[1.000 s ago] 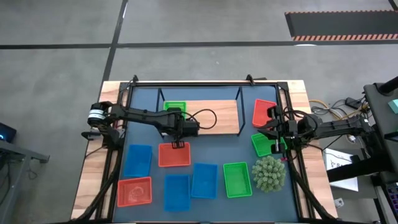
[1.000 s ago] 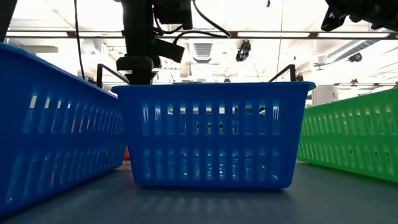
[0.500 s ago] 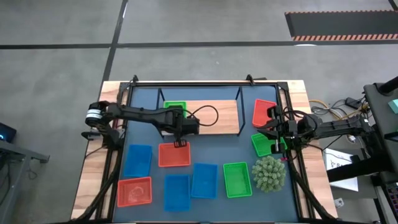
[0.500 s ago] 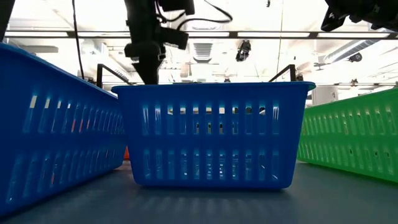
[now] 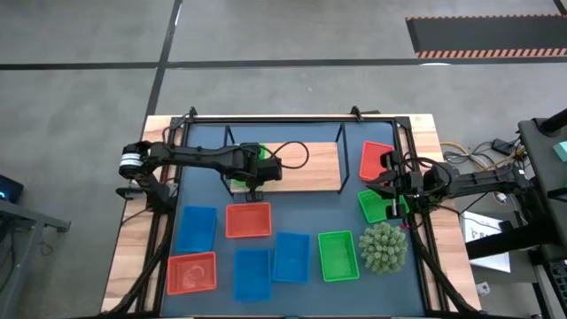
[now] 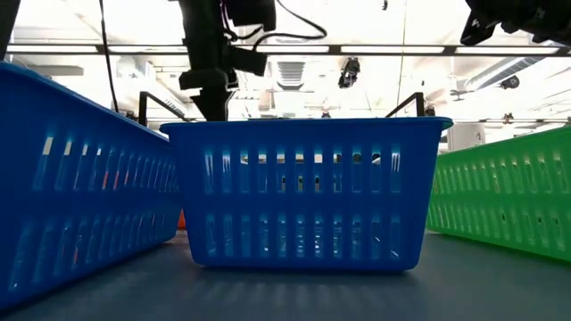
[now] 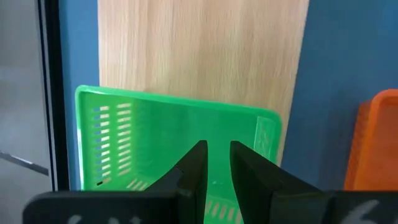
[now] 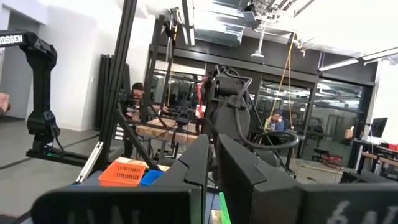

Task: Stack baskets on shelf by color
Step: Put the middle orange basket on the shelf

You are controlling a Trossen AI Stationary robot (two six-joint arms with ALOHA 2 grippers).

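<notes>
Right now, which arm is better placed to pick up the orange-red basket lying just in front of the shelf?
Left: the left gripper hovers beside the orange-red basket; the right gripper is far across.

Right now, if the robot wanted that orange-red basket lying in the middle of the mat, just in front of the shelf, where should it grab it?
Probably by a rim. The orange-red basket lies flat and open-side up, with thin upright walls, so the left gripper could come straight down from above and pinch the wall nearest the shelf, one finger inside, one outside. The surrounding mat leaves room there.
</notes>
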